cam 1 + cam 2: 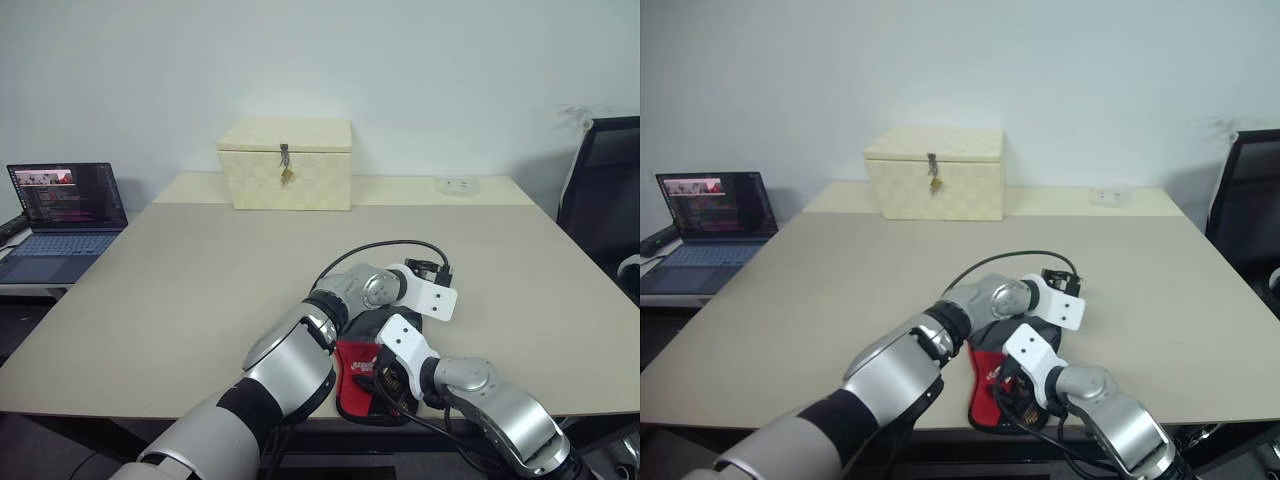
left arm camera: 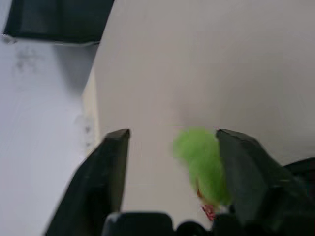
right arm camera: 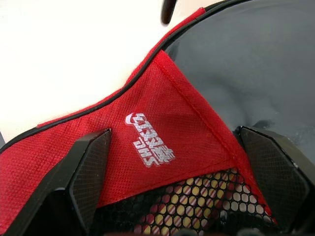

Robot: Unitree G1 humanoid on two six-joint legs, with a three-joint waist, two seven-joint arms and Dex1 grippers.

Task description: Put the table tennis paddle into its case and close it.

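Near the worktop's point(image 1: 200, 290) front edge, lower centre of the frame, lies one case point(image 1: 358, 375), slightly overhanging; broad bare surface spreads behind. One cream box point(image 1: 286, 163) sits at the back. Two tools: the left tool point(image 2: 170, 147) gapes, a green tag point(image 2: 203, 164) between its fingers, ungripped; the right tool point(image 3: 172, 162) hangs wide over the red panel point(image 3: 162, 142), holding nothing.

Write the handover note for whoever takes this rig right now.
Left gripper: open over the table, the green pull tag loose between its fingers, not pinched.
Right gripper: open, fingers spread over the case's red logo panel and mesh pocket.
Case lies at the table's near edge. Paddle's handle shows through the mesh; it's inside.
Left: confirm the zipper is fully shut; I can't tell.
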